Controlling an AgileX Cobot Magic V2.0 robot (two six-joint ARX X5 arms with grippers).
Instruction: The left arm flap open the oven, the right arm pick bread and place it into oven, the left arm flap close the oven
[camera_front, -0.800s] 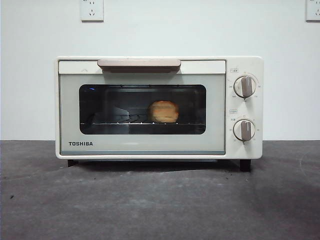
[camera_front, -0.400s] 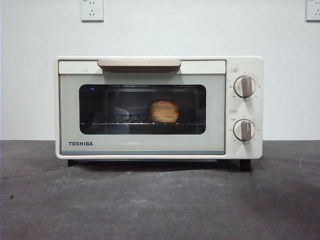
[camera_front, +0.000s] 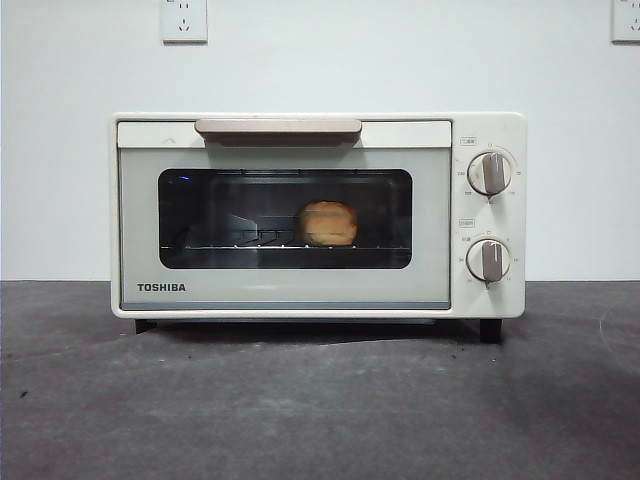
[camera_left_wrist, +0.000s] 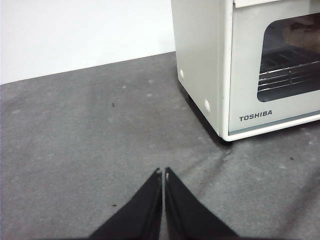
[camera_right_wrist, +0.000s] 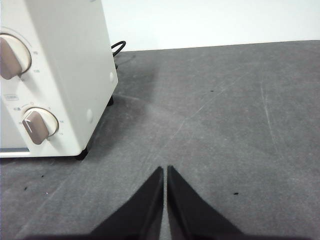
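The cream-white oven (camera_front: 318, 215) stands in the middle of the dark table with its door closed and its beige bar handle (camera_front: 278, 127) at the top. Through the dark glass the golden bread (camera_front: 327, 223) rests on the wire rack (camera_front: 290, 243). My left gripper (camera_left_wrist: 163, 174) is shut and empty, low over the table off the oven's (camera_left_wrist: 210, 65) left side. My right gripper (camera_right_wrist: 164, 171) is shut and empty too, over the table off the oven's (camera_right_wrist: 65, 70) knob side. Neither arm shows in the front view.
Two beige knobs (camera_front: 489, 173) sit on the oven's right panel. A black power cable (camera_right_wrist: 118, 48) runs behind the oven. A white wall with sockets (camera_front: 183, 20) closes off the back. Grey tabletop (camera_front: 320, 410) lies in front.
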